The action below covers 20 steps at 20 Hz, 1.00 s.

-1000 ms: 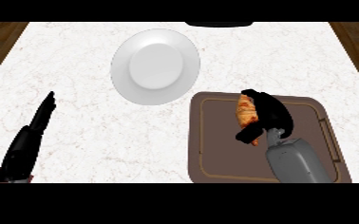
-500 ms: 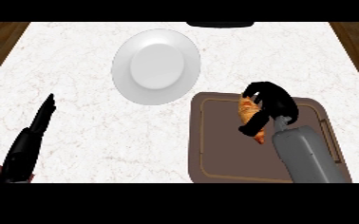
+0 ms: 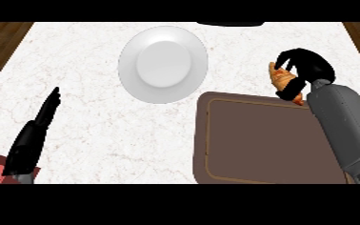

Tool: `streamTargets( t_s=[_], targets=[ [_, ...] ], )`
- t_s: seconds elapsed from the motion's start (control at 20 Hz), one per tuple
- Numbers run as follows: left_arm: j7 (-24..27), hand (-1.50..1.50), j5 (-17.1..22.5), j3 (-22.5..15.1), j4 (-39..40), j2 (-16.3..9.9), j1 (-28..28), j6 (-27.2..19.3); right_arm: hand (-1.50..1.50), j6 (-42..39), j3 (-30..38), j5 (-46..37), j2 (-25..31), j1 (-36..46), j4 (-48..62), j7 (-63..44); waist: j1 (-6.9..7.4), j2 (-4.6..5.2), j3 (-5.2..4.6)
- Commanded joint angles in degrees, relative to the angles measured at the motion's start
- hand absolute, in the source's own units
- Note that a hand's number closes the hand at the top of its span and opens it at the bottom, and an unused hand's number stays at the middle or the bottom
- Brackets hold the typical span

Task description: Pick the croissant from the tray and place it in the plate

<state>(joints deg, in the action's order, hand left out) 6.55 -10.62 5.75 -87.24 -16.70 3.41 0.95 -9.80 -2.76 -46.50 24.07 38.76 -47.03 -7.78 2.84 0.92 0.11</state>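
Resting at the near left, my left hand [image 3: 35,133] lies with straight fingers on the counter [image 3: 91,124]. Clear of the brown tray [image 3: 267,143], my right hand [image 3: 306,71] is curled round the croissant [image 3: 283,80]; transfer is in hand. Next move, as I judge it: carry leftward over the white plate [image 3: 163,64], then lower and release.

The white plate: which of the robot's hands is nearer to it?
Right. The right hand, holding the croissant, is to the right of the plate; the left hand rests farther away at lower left.

White marble counter [image 3: 91,138]; brown wooden floor [image 3: 14,35] at both far corners
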Motion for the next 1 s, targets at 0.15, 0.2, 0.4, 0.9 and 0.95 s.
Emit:
streamTargets(
  t_s=[0.15, 0.2, 0.4, 0.9, 0.95],
  targets=[
    [-0.5, 0.0, -1.5, -0.4, 0.8, 1.2, -0.4, -1.3, 1.5, 16.4, 3.6, -3.2, 0.3, 6.9, 10.7, 8.0, -0.8, -0.24, -0.01],
    [1.3, 0.0, 0.1, 1.5, 2.9, -0.1, -1.3, 0.0, 1.5, 17.0, 4.0, -2.6, -0.5, 8.2, 9.5, 8.2, -1.12, -0.35, -0.05],
    [2.1, 0.0, -2.2, -0.6, 0.8, 2.0, 2.8, -1.9, 1.5, 19.2, 5.0, -2.0, 1.4, 10.2, 3.4, 10.5, -2.0, -0.96, -0.08],
    [-3.3, 0.0, -1.7, 0.9, -0.6, 1.1, -0.6, -1.2, 1.5, 7.9, 2.8, 6.7, -6.3, 12.8, -15.1, 12.6, -3.31, -1.34, -0.13],
    [2.8, 0.0, -1.7, 1.3, 0.7, 0.9, 3.9, -0.7, 1.5, 5.9, 3.7, 7.5, -5.2, 15.9, -13.5, 12.7, -2.58, -1.17, -0.15]
  ],
)
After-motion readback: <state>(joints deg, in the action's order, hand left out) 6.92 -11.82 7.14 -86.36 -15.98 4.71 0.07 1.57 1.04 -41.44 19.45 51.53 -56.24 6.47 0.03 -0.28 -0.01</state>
